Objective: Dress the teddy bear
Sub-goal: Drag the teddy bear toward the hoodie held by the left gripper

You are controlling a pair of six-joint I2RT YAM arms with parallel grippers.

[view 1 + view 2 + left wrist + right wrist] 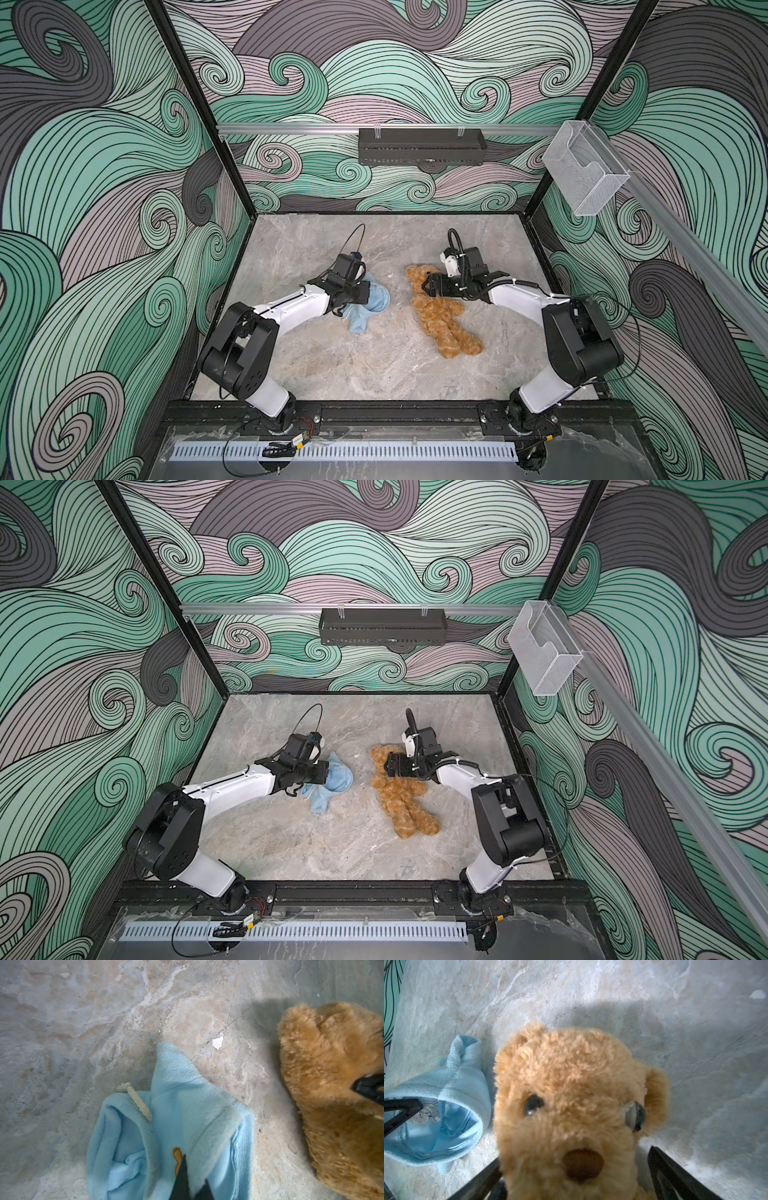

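Though faceless from overhead, teddy bear [571,1084] full-face at right wrist.

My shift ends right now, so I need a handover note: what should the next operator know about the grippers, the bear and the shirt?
Left gripper: shut on the light blue shirt, which lies bunched on the table.
Right gripper: open, jaws on either side of the teddy bear at its head, not clamped.
Bear: lying on the table, head toward the back wall, legs toward the arm bases. In both top views the shirt sits to its left, apart from it.
Done: shirt gripped.
Left: all the dressing; neither head nor limbs are in the shirt.
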